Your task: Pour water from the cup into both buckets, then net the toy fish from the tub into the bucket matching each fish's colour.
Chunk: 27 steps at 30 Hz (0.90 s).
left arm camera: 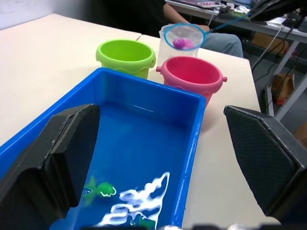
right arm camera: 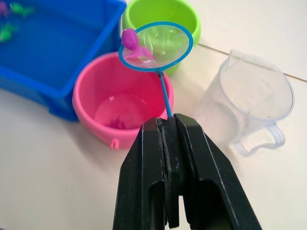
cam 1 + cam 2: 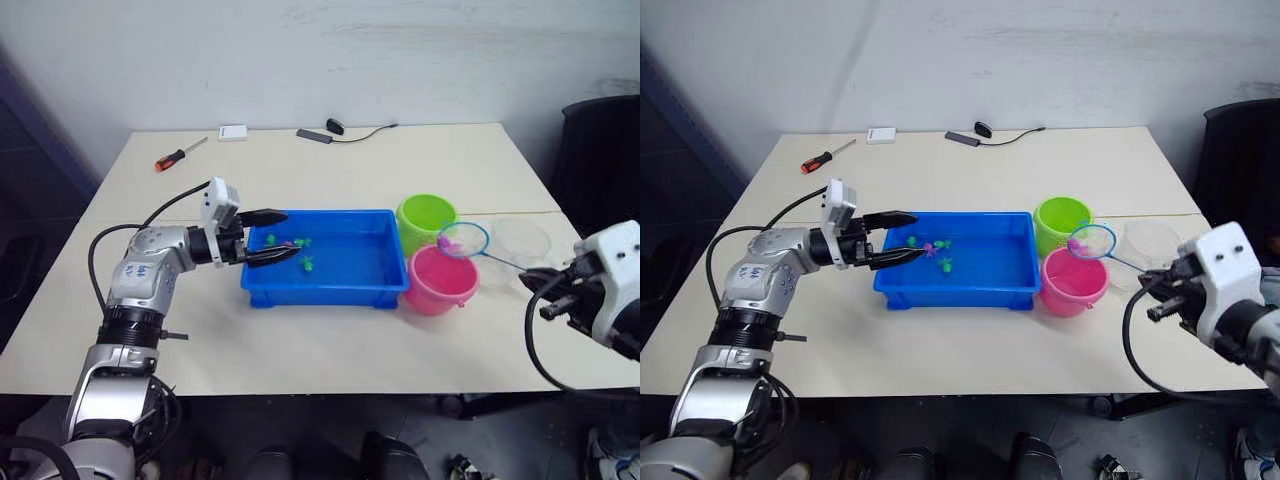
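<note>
Above the pink bucket (image 2: pixel 120 103) rim, net (image 2: pixel 156 46) holding pink fish (image 2: pixel 129 39)

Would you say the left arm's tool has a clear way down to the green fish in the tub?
Probably yes: the left tool hangs open over the tub's end, nothing between it and the green fish.

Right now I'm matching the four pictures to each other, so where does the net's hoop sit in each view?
Left eye view: the net hangs over the pink bucket, right of the tub.
Right eye view: the hoop is above the pink bucket's far rim.
Left wrist view: the hoop is above and beyond the pink bucket.
Right wrist view: the hoop is just ahead of the right gripper.
Shared landmark: the pink bucket.
</note>
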{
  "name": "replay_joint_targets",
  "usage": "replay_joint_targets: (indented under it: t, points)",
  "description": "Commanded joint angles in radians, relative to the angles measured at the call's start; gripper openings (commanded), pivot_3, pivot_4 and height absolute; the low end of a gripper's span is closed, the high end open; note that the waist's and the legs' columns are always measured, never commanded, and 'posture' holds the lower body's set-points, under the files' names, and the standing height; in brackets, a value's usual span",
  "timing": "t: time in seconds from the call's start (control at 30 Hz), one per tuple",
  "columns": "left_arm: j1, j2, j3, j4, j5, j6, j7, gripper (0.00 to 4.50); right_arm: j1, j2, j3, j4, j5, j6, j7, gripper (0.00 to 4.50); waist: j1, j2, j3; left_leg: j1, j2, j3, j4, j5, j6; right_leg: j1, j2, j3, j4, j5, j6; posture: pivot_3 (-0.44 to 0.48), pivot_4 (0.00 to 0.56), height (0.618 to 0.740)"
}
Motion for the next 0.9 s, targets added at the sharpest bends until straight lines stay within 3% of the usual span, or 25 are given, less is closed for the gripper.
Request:
replay_joint_targets:
  t: [0.03, 0.2, 0.43, 0.9]
  points:
    - [-0.033, -0.008, 0.005, 0.024, 0.016, -0.035, -0.02, 4.48, 0.071, -0.045, 0.048, -0.068, -0.076, -0.14, -0.031, 0.0, 0.0, 0.0, 0.0, 0.0, 0.0, 0.0, 0.0, 0.0, 0.0, 0.0, 0.0, 0.0, 0.0, 0.0, 0.0, 0.0, 0.15, 0.74]
    - [-0.044, -0.021, 0.006, 0.05, 0.026, -0.052, -0.034, 4.48, 0.241, -0.158, 0.184, -0.072, -0.308, -0.416, -0.081, 0.0, 0.001, -0.002, 0.001, -0.001, 0.0, 0.0, 0.0, 0.0, 0.0, 0.0, 0.0, 0.0, -0.002, 0.0, 0.0, 0.0, 0.15, 0.74]
    - [-0.046, -0.028, 0.013, 0.061, 0.033, -0.061, -0.047, 4.48, 0.375, -0.29, 0.264, -0.016, -0.64, -0.752, -0.114, 0.0, -0.001, -0.005, 0.002, -0.002, -0.001, 0.0, 0.001, 0.0, 0.0, 0.0, 0.0, 0.0, -0.003, -0.001, 0.004, 0.0, 0.15, 0.74]
    - [-0.014, -0.02, -0.01, -0.007, 0.026, -0.03, -0.135, 4.48, 0.464, -0.209, 0.178, 0.13, -1.007, -1.226, -0.183, 0.0, 0.001, -0.007, 0.002, -0.002, -0.001, -0.001, 0.001, 0.004, -0.005, 0.0, 0.0, -0.001, -0.003, -0.001, 0.004, 0.0, 0.15, 0.74]
